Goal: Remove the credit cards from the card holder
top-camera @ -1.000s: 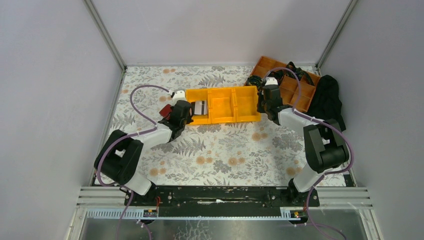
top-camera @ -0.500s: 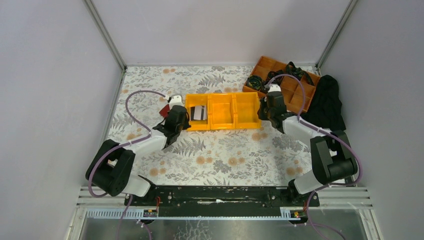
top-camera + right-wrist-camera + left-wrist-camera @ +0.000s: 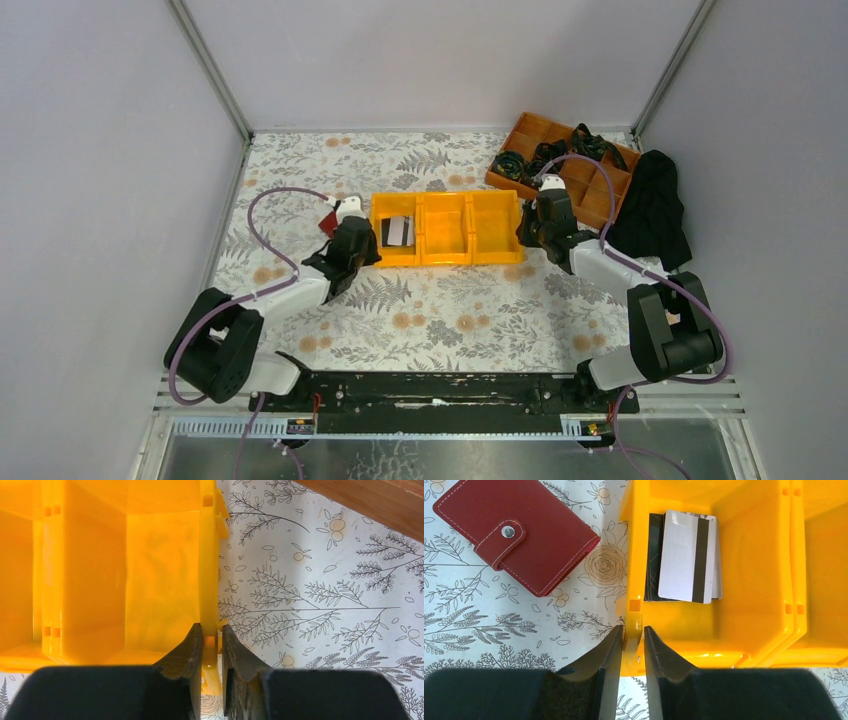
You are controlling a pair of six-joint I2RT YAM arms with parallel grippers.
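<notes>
While left claw (image 3: 633, 639) and right claw (image 3: 211, 644) pinch yellow plastic bin (image 3: 749, 625) end walls, grey-white flat cards (image 3: 684, 555) ahead of left claw, red leather holder (image 3: 524, 535) front-left.

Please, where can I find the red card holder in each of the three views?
Top external: the card holder is a small red patch just left of the yellow bin.
Left wrist: card holder at upper left, closed, beside the yellow bin.
Right wrist: not in view.
Shared landmark: the yellow bin, visible in all three views.
</notes>
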